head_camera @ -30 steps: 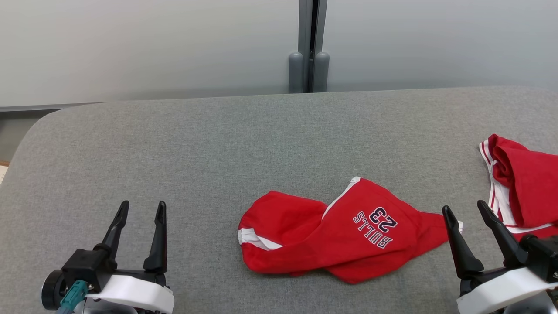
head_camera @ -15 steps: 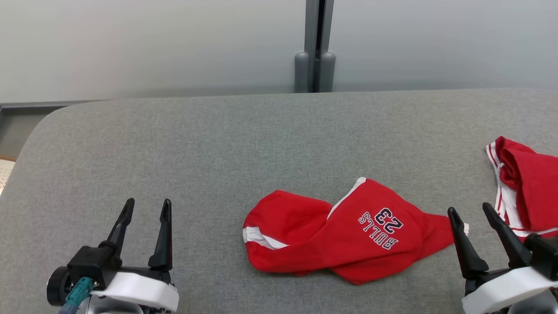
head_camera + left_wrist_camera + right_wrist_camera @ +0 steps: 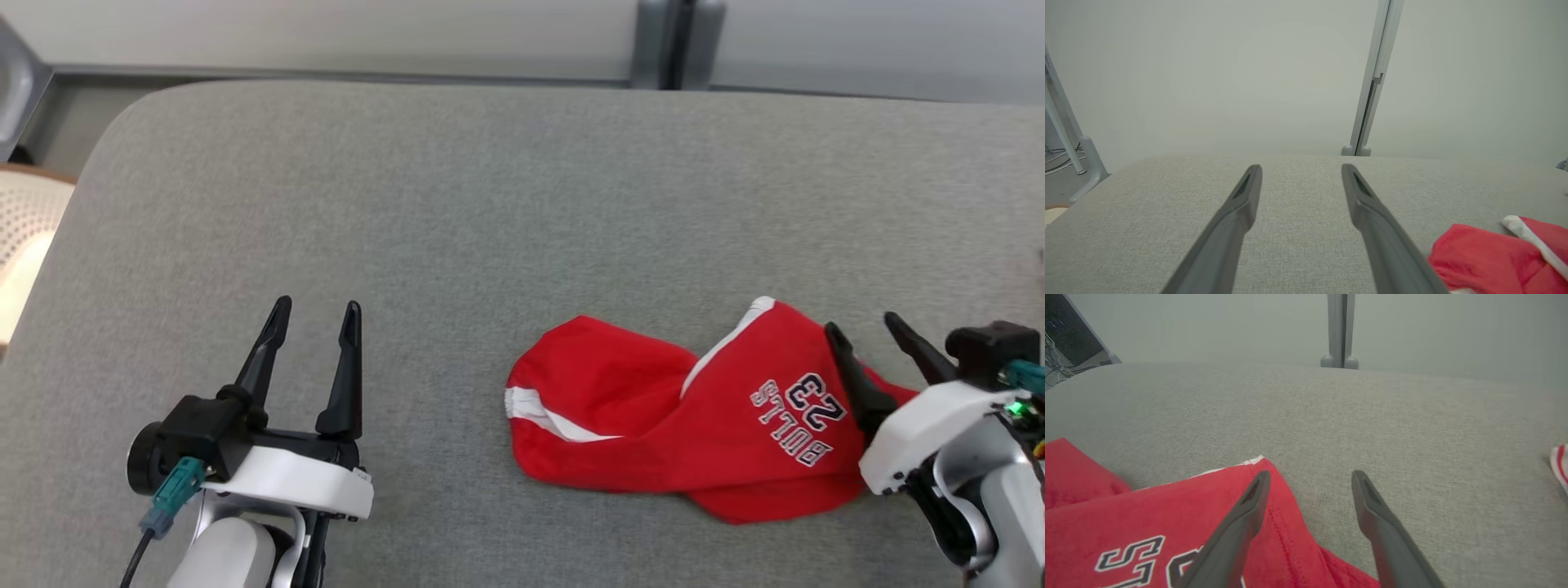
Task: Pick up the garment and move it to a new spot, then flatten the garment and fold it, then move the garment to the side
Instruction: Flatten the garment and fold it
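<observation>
We see the grey surface [image 3: 457,204] covered in matt, coarsely woven cloth. The red garment [image 3: 637,425] looks like thin, matt cloth with white trim and printed lettering. Our left gripper [image 3: 318,303] and right gripper [image 3: 860,322] have matt dark plastic fingers on smooth, faintly glossy white plastic shells. The far grey post [image 3: 678,41] looks smooth.

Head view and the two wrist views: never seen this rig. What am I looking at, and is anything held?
It is a wheeled robot with two arms. The top-down picture comes from its head camera. The other two each look along one arm's two dark fingers. The left tool hovers open over the grey padded surface. The right tool is open too, at the right end of a crumpled red garment printed BULLS 23. Nothing is held.
</observation>
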{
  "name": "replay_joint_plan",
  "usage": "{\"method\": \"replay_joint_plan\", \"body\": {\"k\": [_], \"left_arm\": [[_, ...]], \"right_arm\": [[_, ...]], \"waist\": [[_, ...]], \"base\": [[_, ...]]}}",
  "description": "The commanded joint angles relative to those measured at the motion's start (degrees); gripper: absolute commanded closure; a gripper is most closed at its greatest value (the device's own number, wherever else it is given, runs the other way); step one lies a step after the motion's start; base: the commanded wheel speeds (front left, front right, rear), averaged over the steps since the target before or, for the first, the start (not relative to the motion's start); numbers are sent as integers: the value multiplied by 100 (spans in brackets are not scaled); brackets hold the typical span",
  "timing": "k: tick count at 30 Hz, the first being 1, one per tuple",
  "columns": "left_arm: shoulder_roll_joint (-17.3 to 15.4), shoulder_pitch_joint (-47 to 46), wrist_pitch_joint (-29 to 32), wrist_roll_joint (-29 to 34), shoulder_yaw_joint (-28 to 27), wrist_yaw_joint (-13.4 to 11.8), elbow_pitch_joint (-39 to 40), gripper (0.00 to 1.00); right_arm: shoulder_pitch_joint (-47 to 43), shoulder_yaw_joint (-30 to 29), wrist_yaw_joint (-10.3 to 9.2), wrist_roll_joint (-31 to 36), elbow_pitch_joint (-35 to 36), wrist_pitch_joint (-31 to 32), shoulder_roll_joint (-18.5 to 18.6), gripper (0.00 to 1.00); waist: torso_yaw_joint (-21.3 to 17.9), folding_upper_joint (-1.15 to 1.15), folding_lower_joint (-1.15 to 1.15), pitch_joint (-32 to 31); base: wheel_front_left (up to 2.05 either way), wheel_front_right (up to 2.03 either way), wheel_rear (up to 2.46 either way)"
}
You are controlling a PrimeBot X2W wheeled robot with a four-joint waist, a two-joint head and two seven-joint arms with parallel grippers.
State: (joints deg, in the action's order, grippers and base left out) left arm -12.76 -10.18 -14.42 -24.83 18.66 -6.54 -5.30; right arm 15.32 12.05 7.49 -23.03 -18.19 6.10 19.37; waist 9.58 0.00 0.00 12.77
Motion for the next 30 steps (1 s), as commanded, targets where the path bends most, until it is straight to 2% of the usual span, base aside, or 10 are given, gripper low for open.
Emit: {"method": "replay_joint_plan", "body": {"k": [1, 6, 7, 9, 10, 17, 19, 26, 30], "left_arm": [[13, -105, -38, 13, -8, 48, -42, 0], [115, -231, -68, 63, -34, 123, -218, 0], [132, -234, -69, 70, -49, 134, -240, 0], [154, -217, -76, 84, -104, 140, -277, 0], [161, -210, -78, 102, -117, 146, -282, 0], [168, -185, -80, 186, -257, 161, -235, 0], [166, -162, -80, 222, -289, 173, -220, 0], [181, -74, -81, 294, -365, 161, -176, 0], [193, 7, -81, 296, -385, 161, -166, 0]], "right_arm": [[132, 94, 0, -100, -119, 65, 75, 0], [510, 610, 0, -535, -546, 338, 288, 0], [532, 720, 0, -647, -577, 445, 331, 9], [593, 1013, 0, -976, -479, 658, 487, 97], [599, 1100, 0, -1063, -417, 713, 555, 100], [595, 1263, 1, -1537, 153, 588, 810, 100], [551, 1219, 0, -1486, 335, 496, 904, 100], [-25, 909, 1, -1335, 1117, 147, 865, 100], [-853, 602, 0, -1279, 1596, 197, 686, 100]], "waist": [[209, 0, 0, 214], [271, 0, 0, 252], [263, 0, 0, 245], [216, 0, 0, 220], [199, 0, 0, 213], [16, 0, 0, 164], [-37, 0, 0, 141], [-185, 0, 0, 58], [-248, 0, 0, 22]], "base": [[0, 0, 0], [0, 0, 0], [0, 0, 0], [0, 0, 0], [0, 0, 0], [0, 0, 0], [0, 0, 0], [0, 0, 0], [0, 0, 0]]}}
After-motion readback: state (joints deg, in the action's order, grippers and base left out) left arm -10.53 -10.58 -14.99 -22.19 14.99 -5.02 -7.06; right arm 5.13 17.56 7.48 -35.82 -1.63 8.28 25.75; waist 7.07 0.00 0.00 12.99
